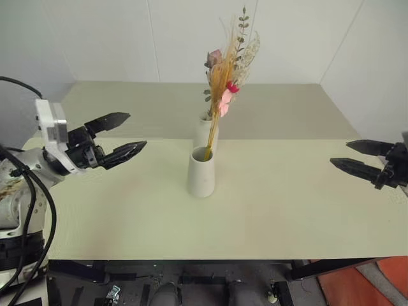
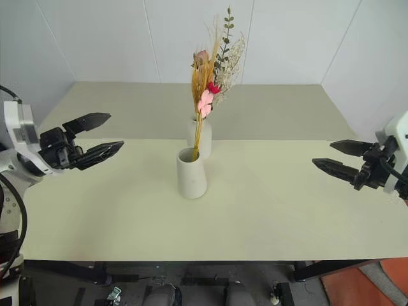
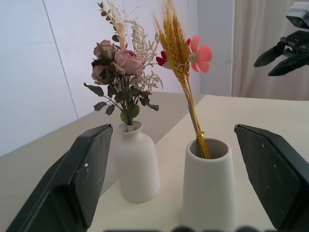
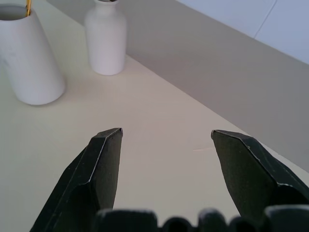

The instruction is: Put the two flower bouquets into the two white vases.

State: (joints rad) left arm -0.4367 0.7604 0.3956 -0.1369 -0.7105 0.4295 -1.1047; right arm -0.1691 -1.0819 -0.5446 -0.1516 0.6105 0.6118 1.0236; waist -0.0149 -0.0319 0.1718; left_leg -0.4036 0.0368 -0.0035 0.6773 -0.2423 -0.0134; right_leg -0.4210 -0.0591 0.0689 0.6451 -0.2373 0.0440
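Bouquets (image 3: 145, 63) standing in both white vases (image 3: 207, 179), claws (image 1: 124, 136) apart, empty

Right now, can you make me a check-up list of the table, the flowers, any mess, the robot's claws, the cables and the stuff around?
Surface: pale table, bare around the vases.
Job's things: wheat bouquet stands in the cone vase; rose bouquet stands in the bottle vase just behind it.
Clutter: nothing seen on the table.
Claws: left claw open, holding nothing; right claw open, holding nothing; both off to the sides.
Cables: black cables hang by the left arm.
Surroundings: white walls; floor below the table's front edge.
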